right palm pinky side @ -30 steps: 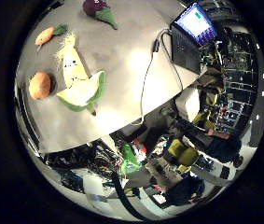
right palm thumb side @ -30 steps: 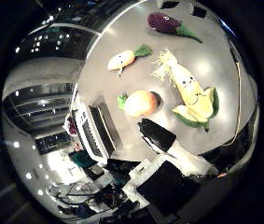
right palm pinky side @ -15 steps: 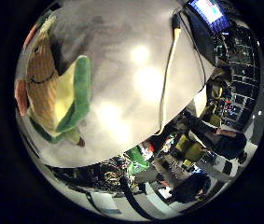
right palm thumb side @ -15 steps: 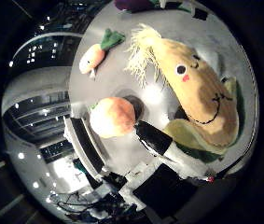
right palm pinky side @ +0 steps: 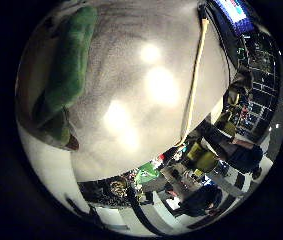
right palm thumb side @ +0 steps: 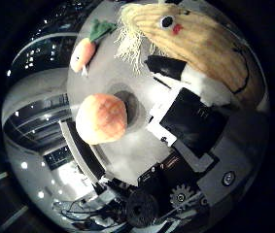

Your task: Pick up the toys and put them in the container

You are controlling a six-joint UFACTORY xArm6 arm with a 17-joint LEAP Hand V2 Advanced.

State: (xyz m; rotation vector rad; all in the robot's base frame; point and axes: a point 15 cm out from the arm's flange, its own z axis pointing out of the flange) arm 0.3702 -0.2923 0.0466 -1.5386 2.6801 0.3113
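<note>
Reaching close over the corn toy [right palm thumb side: 210, 43] on the table [right palm thumb side: 127, 160], the hand [right palm thumb side: 185, 111] has a finger laid across it; whether it grips is unclear. Orange toy [right palm thumb side: 101, 119] and carrot toy [right palm thumb side: 84, 51] lie beside; no container shows, so nothing looks stowed.

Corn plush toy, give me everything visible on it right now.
The yellow plush corn toy lies flat on the grey table, filling much of the thumb-side view, so it is close to the palm. It looks like soft ribbed fabric, with a stitched face: black eye, red cheek mark, dark curved mouth line. Pale stringy silk fans out at one end, and a green felt husk leaf shows alongside. A black-tipped finger of the hand overlaps it; contact is unclear.
</note>
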